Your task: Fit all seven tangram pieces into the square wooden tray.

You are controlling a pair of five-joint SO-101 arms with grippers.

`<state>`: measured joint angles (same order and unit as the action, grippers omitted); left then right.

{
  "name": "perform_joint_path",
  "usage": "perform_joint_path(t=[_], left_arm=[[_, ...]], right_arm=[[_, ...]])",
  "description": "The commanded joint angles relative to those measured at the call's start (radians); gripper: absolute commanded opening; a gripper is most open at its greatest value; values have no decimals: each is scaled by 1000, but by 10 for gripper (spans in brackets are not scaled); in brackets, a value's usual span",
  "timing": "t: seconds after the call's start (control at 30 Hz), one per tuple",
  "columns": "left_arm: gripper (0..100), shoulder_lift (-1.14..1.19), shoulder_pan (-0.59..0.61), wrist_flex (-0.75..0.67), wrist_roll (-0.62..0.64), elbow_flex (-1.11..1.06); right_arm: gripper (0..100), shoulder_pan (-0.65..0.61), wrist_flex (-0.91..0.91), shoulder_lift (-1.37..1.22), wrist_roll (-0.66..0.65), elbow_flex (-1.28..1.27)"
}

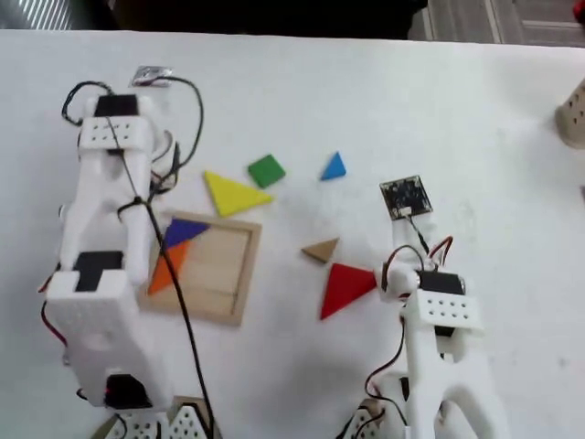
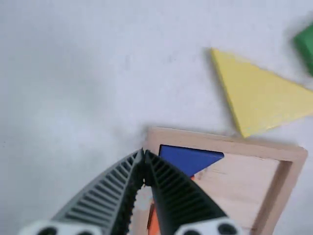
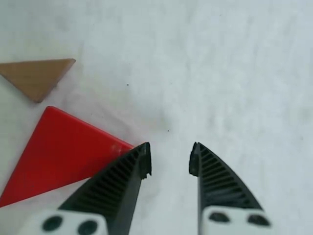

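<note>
The square wooden tray (image 1: 224, 279) lies left of centre, holding a dark blue piece (image 1: 186, 230) and an orange piece (image 1: 167, 265) along its left side. My left gripper (image 2: 144, 154) is shut with nothing in it, its tips at the tray's corner (image 2: 161, 134) beside the blue piece (image 2: 188, 159). On the table lie a yellow triangle (image 1: 233, 193), a green square (image 1: 266, 170), a small blue triangle (image 1: 334, 167), a brown triangle (image 1: 321, 249) and a red triangle (image 1: 345, 287). My right gripper (image 3: 168, 159) stands open just beside the red triangle (image 3: 58, 152), over bare table.
A small circuit board (image 1: 406, 197) with wires lies behind the right arm (image 1: 441, 311). The left arm (image 1: 101, 247) and its black cable cross the tray's left side. A tan object (image 1: 573, 114) sits at the right edge.
</note>
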<state>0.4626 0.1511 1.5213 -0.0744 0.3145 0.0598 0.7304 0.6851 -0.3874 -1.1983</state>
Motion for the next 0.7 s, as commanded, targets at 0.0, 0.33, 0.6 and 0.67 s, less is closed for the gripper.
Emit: perform_joint_path(t=[0.0, 0.33, 0.6, 0.67], left_arm=[[22, -157, 58, -135, 5, -153], [24, -429, 177, -334, 23, -428], [23, -435, 54, -368, 57, -597], [23, -435, 7, -373, 25, -608]], right_arm=[[135, -8, -21, -5, -9, 11], [135, -8, -19, -5, -9, 11], [135, -8, -18, -5, -9, 11], [135, -8, -15, -5, -9, 11]])
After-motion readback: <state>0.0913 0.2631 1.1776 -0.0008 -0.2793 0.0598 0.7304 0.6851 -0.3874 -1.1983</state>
